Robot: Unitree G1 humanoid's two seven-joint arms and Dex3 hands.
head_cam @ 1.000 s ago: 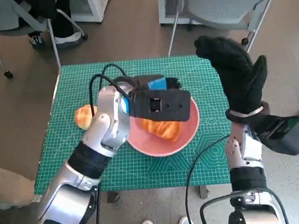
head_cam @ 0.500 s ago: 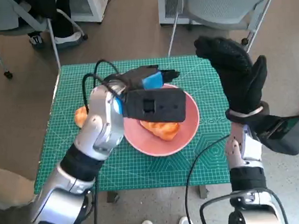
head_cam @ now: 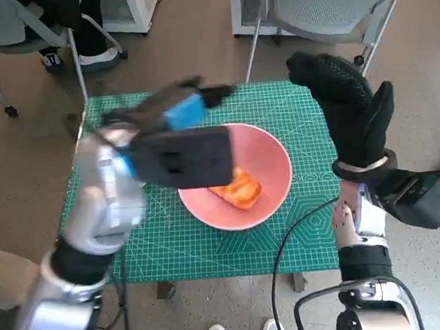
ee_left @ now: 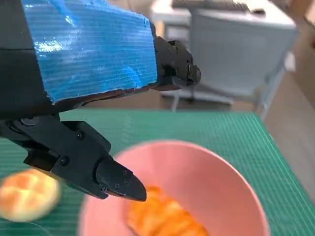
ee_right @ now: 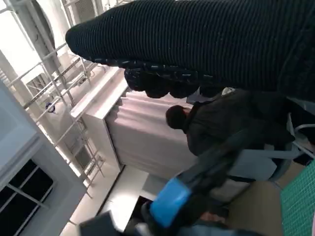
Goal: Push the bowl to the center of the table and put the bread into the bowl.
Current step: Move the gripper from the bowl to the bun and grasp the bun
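The pink bowl [head_cam: 268,158] sits near the middle of the green table mat [head_cam: 299,114], with an orange piece of bread [head_cam: 237,188] lying inside it. My left hand [head_cam: 182,107] is lifted above the table's left half, up and left of the bowl, fingers apart and holding nothing. In the left wrist view its black fingers [ee_left: 113,177] hang spread over the bowl [ee_left: 216,172] and the bread [ee_left: 162,219]; a second round bun [ee_left: 27,194] lies on the mat beside the bowl. My gloved right hand [head_cam: 348,111] is raised over the table's right edge, empty.
Grey chairs [head_cam: 322,7] stand behind the table, and a person's shoes [head_cam: 95,59] show at the back left. My left forearm [head_cam: 102,203] covers the mat's left side. A person [ee_right: 197,123] appears in the right wrist view.
My left hand has risen and drawn back to the left, away from the bowl, leaving the bread in it. The bowl and my right hand stay put.
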